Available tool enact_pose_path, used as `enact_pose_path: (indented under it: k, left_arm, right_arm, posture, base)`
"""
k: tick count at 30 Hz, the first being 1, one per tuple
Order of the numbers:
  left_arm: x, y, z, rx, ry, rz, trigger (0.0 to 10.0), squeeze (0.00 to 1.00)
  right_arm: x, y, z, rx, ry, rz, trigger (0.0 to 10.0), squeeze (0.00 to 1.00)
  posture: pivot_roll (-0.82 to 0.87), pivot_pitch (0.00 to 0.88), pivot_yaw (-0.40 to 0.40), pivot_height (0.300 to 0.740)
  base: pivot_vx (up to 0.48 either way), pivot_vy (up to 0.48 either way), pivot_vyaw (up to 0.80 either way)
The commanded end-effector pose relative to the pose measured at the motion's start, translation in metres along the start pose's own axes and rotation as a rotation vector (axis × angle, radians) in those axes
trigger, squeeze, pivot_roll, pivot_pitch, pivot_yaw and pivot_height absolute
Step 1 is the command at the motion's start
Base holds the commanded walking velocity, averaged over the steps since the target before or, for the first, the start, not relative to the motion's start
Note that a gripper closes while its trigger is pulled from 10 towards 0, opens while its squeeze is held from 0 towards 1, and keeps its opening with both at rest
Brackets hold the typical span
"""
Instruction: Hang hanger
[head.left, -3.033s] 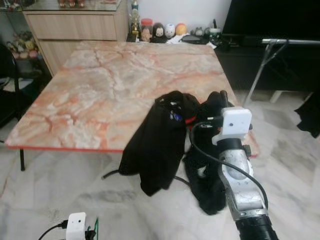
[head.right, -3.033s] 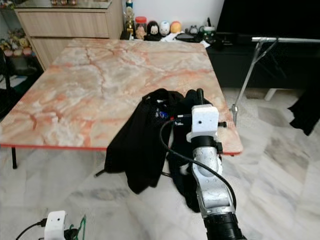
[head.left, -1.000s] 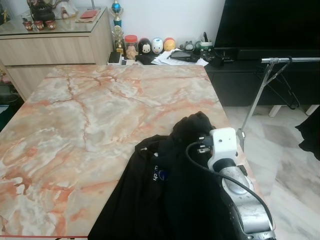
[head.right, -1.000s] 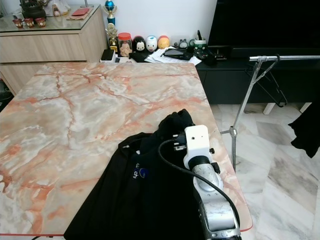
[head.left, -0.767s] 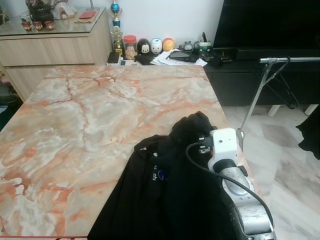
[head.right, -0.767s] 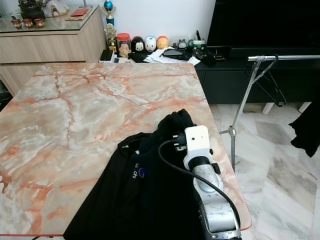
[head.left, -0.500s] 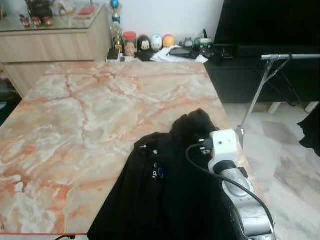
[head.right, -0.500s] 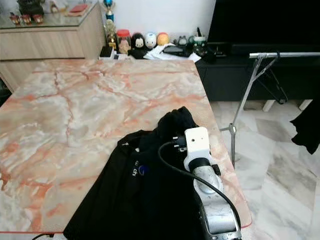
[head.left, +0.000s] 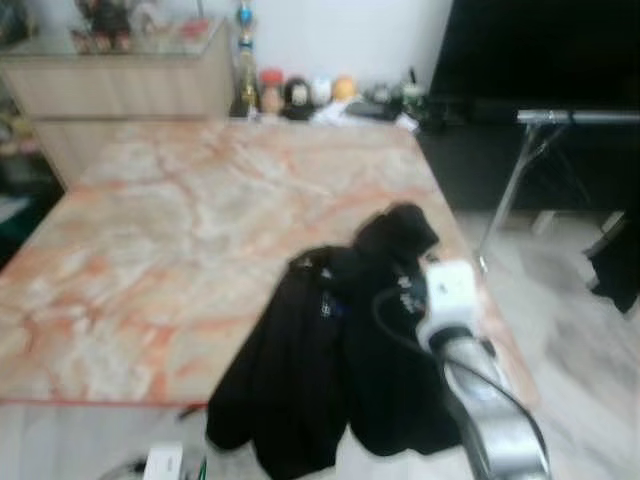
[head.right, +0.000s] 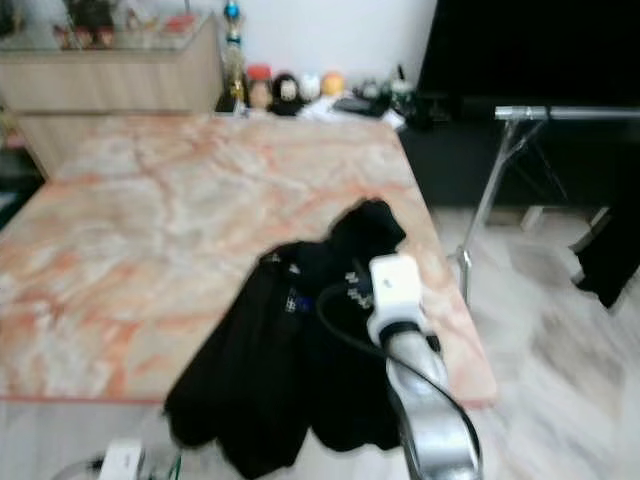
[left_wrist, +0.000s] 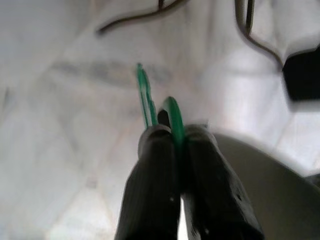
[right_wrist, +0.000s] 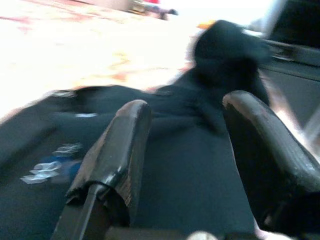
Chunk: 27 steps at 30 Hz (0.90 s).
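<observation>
Low at the left, the left gripper (left_wrist: 167, 131) hangs over the pale marble floor (left_wrist: 60, 150), its two black fingers (left_wrist: 150, 180) pressed together on a thin green hanger (left_wrist: 145, 95), whose green strip sticks out past the fingertips; the table's dark metal feet stand on the floor beyond it. In the head views only the white wrist camera of that arm (head.left: 160, 462) peeks in at the lower edge. Further right, the orange-veined marble tabletop (head.left: 190, 210) carries a black garment (head.left: 340, 370) that lies near its right front corner and drapes over the front edge. The right gripper (right_wrist: 187, 150) hovers just above this cloth, with its fingers (right_wrist: 117, 150) spread well apart and nothing between them; the silver right arm (head.left: 490, 420) reaches in from the lower right. At the far right a metal clothes rack (head.left: 570, 118) stands on the floor, well apart from the green hanger. The head views are blurred.
</observation>
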<state>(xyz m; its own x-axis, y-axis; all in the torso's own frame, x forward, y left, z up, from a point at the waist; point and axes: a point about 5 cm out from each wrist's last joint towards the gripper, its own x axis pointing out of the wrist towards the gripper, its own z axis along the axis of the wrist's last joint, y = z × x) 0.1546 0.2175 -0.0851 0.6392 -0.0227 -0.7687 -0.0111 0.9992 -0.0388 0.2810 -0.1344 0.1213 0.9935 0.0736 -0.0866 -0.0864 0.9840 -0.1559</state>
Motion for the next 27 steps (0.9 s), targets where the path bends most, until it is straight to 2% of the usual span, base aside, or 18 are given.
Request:
enact_pose_path:
  k: [1,27]
  left_arm:
    - [-0.0029,0.0016,-0.0106,0.0,0.045,0.004,10.0,0.0]
    - [-0.0008,-0.0012,-0.0052,0.008,0.028,-0.009,10.0,0.0]
  right_arm:
    - [-0.0025,-0.0046,-0.0009,0.002,-0.003,-0.018,10.0,0.0]
    - [-0.0015,-0.0063,-0.0068,0.005,0.004,-0.036,10.0,0.0]
  posture:
    - [-0.01,0.0,-0.009,0.74]
    - [-0.02,0.0,-0.006,0.74]
  base:
    - [-0.289,0.0,0.0]
    - [-0.289,0.0,0.0]
